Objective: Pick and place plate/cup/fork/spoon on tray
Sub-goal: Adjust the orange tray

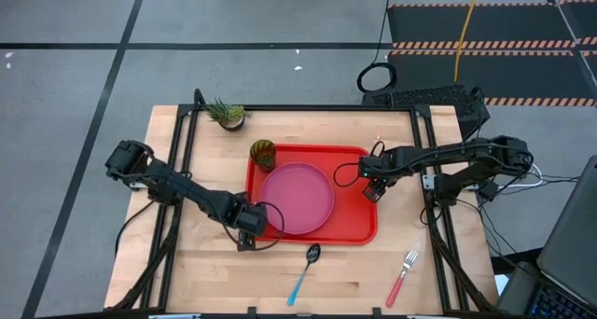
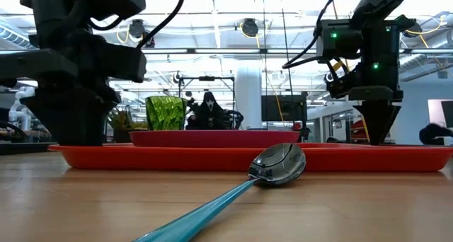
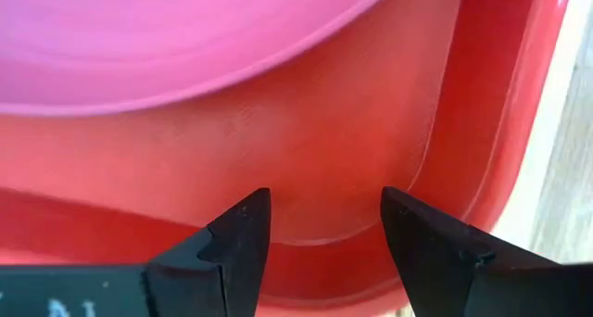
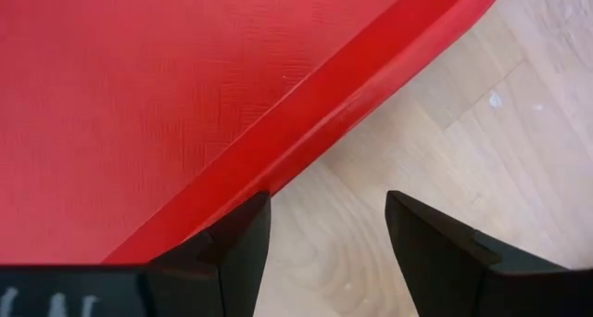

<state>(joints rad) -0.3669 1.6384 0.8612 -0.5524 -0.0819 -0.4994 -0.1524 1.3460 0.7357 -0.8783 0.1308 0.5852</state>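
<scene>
Nearest the front edge of the wooden table [image 1: 205, 282]: spoon [image 1: 303, 273] with blue handle, lying flat just off the tray's near rim, and fork [image 1: 403, 275] with red handle farther to the right, both on bare wood. Behind these, red tray [image 1: 359, 221] holding pink plate [image 1: 296, 199], with green cup [image 1: 263, 154] at the far left corner inside the tray. Left gripper [image 3: 324, 226] low over the tray's near left corner, fingers apart, nothing between. Right gripper [image 4: 326, 229] above the tray's right rim, fingers apart, likewise empty. Farthest back, small potted plant [image 1: 227, 114] on the table.
</scene>
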